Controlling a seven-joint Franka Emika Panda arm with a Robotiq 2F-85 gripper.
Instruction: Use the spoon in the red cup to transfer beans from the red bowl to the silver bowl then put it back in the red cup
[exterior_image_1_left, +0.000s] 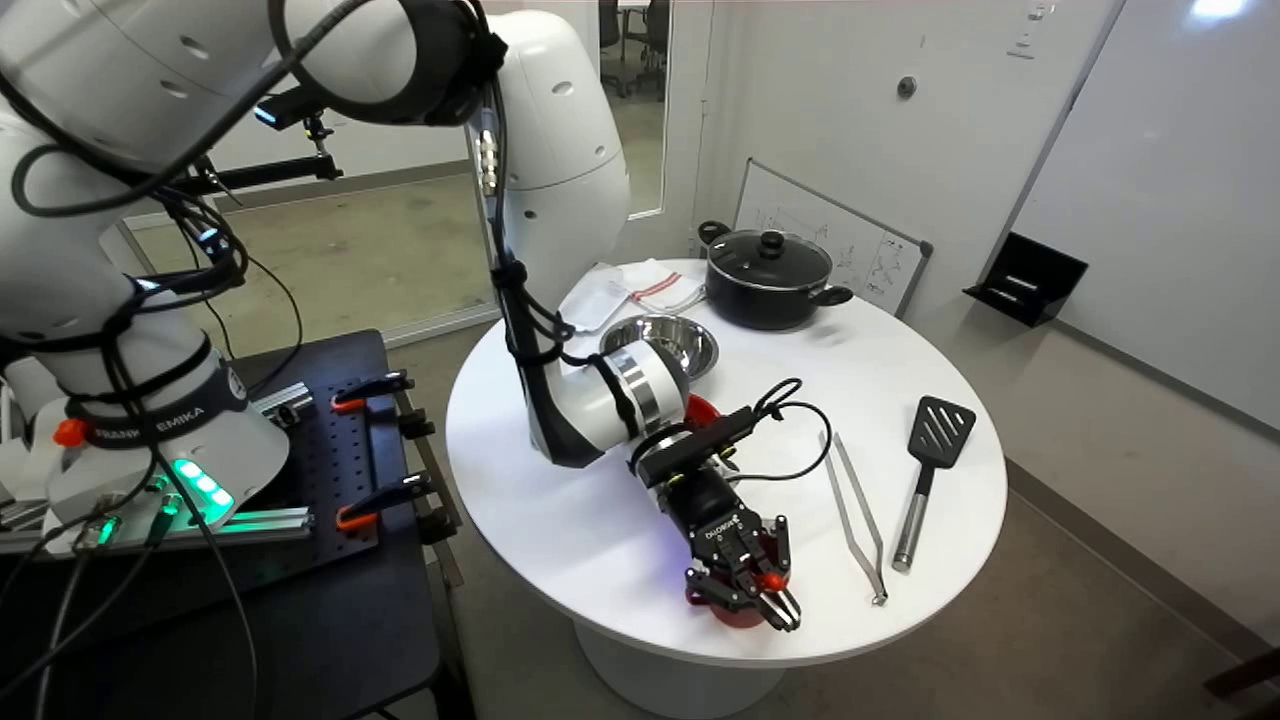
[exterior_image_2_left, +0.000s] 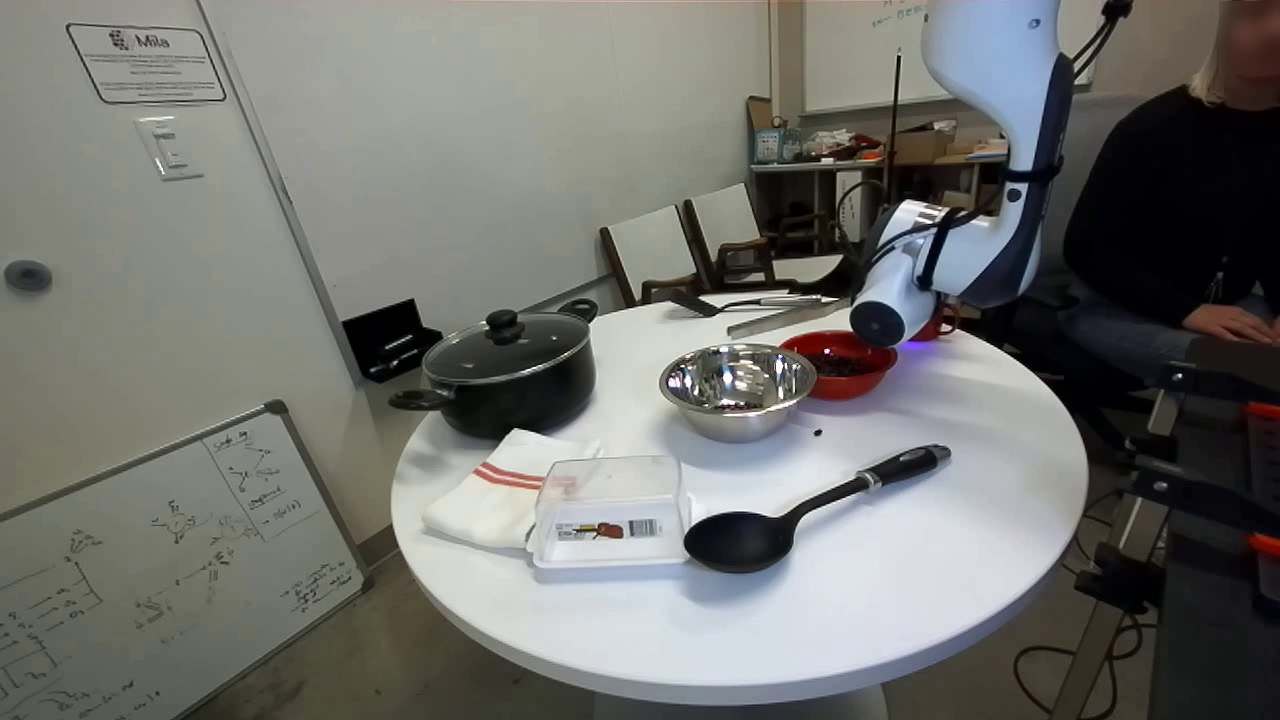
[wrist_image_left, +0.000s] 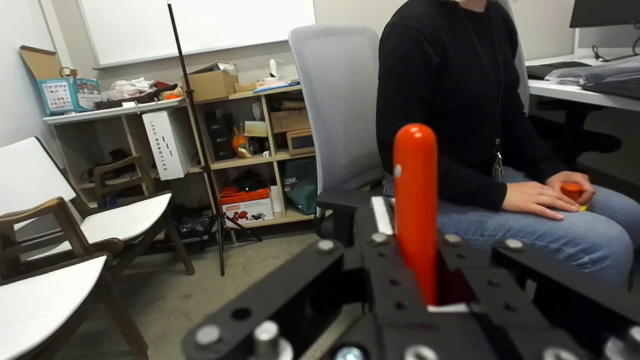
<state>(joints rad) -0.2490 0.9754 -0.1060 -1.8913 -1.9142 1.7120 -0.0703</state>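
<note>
The tool (exterior_image_1_left: 783, 612) pinches the upright spoon (wrist_image_left: 416, 200) by its red handle, right at the red cup (exterior_image_1_left: 738, 620), six o'clock on the surface (exterior_image_1_left: 560, 520) in an exterior view; lower end hidden! In an exterior view, one o'clock, the red bowl (exterior_image_2_left: 855, 388) holds beans (exterior_image_2_left: 835, 365); twelve o'clock, the silver bowl (exterior_image_2_left: 737, 428) seems to hold some. Scooping looks done; seating and release likely remain.

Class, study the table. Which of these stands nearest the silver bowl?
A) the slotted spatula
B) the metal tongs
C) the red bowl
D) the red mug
C: in both exterior views the red bowl sits right beside the silver bowl, with the other choices farther off.
</note>
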